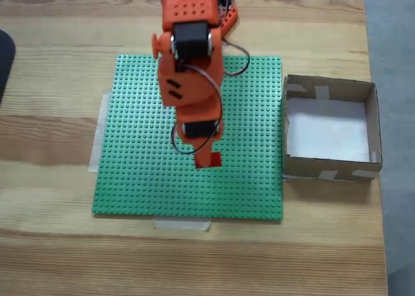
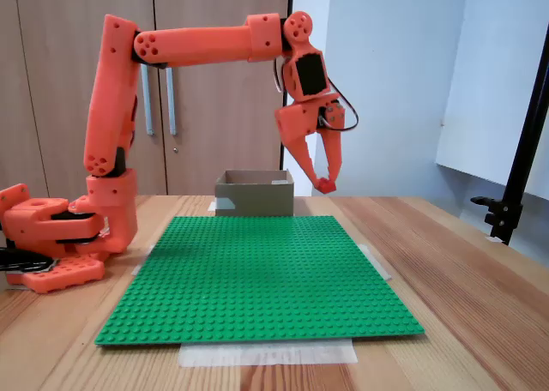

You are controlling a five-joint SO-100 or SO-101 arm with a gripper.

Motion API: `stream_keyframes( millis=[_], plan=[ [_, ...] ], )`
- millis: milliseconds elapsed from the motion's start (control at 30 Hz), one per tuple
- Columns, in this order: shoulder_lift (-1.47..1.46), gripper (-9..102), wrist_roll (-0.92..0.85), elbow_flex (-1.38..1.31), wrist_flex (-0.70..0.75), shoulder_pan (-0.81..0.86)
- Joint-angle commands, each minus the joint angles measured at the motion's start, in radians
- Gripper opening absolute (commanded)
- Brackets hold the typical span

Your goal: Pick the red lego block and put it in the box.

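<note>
The orange arm's gripper hangs high above the far part of the green baseplate, shut on the small red lego block at its fingertips. In the top-down fixed view, the gripper and the red lego block are over the plate's lower middle. The box sits to the right of the plate, open, with a bare white bottom. In the side fixed view, the box stands behind the plate, below and left of the gripper.
The baseplate is taped to a wooden table. The arm's base sits at the left in the side fixed view. A black stand rises at the right edge. The table's right edge lies just past the box.
</note>
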State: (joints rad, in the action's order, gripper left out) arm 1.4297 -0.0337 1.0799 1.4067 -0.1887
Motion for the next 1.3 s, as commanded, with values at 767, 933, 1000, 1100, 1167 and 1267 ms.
stream_keyframes(
  millis=[767, 933, 1000, 1100, 1167, 1267],
  plan=[
    [0.178, 1, 0.083, -0.084, 0.060, -0.462],
    [0.166, 1, 0.110, -0.071, 0.055, -0.554],
    [0.163, 1, 0.118, -0.049, 0.049, -0.581],
    [0.156, 0, 0.130, -0.012, 0.034, -0.617],
    [0.144, 0, 0.137, 0.002, 0.026, -0.632],
    [0.127, 1, 0.143, 0.003, 0.015, -0.637]
  ],
)
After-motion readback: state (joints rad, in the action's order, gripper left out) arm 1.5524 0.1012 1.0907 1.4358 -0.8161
